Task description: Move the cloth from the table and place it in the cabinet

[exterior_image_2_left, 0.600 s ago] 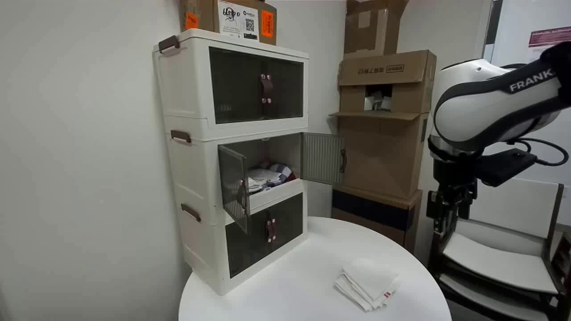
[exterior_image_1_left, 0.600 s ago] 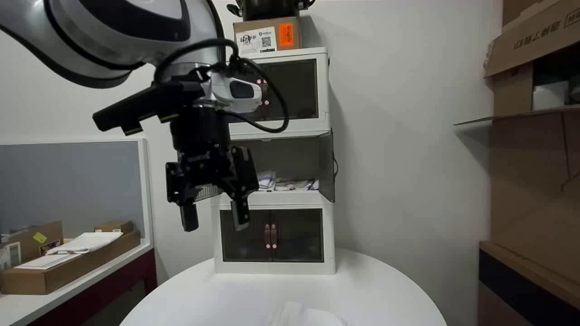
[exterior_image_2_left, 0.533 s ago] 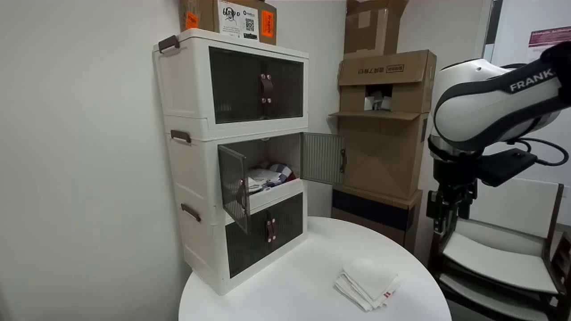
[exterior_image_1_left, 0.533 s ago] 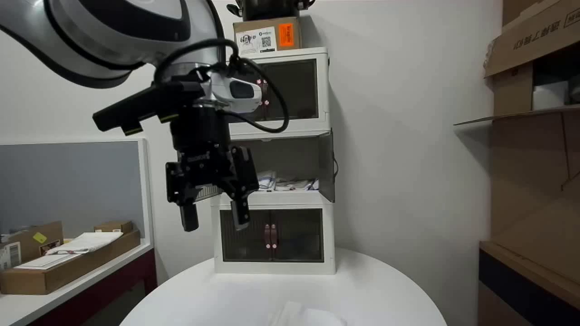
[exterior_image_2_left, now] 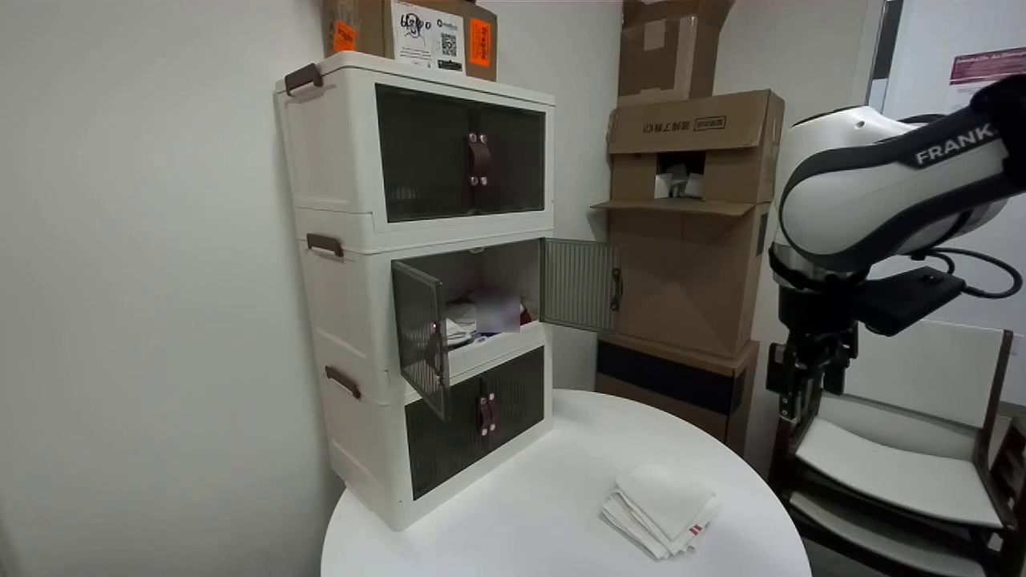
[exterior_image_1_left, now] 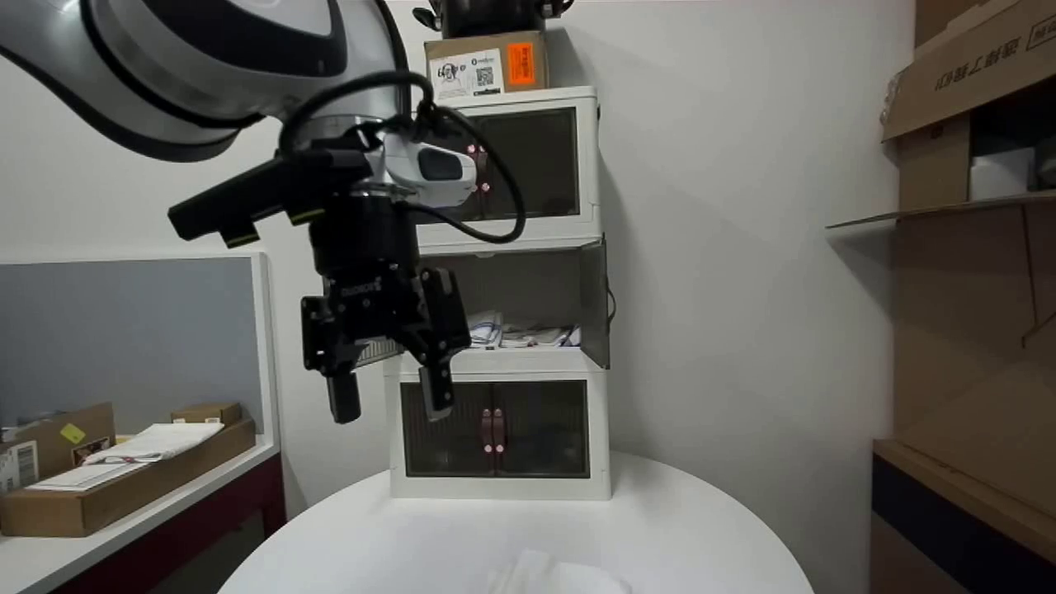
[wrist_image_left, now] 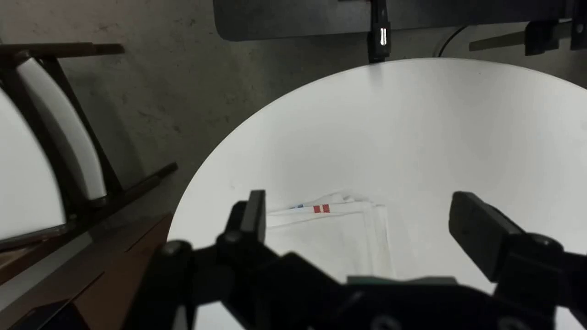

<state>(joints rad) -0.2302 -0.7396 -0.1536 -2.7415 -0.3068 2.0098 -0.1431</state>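
Wrist view: the fingers (wrist_image_left: 481,233) stood wide apart, holding nothing, well clear of the cloth (wrist_image_left: 321,243), which lay folded on the bench (wrist_image_left: 412,128). In both exterior views neither arm (exterior_image_2_left: 838,204) nor cloth had clearly shifted; the one fresh difference was a blurred patch (exterior_image_2_left: 498,311) over some fabrics (exterior_image_2_left: 461,328) inside the cabinet (exterior_image_2_left: 345,300), probably a camera fault. So the task seemed no further on: grasp not yet made, though the open middle doors (exterior_image_2_left: 581,284) left a way in.
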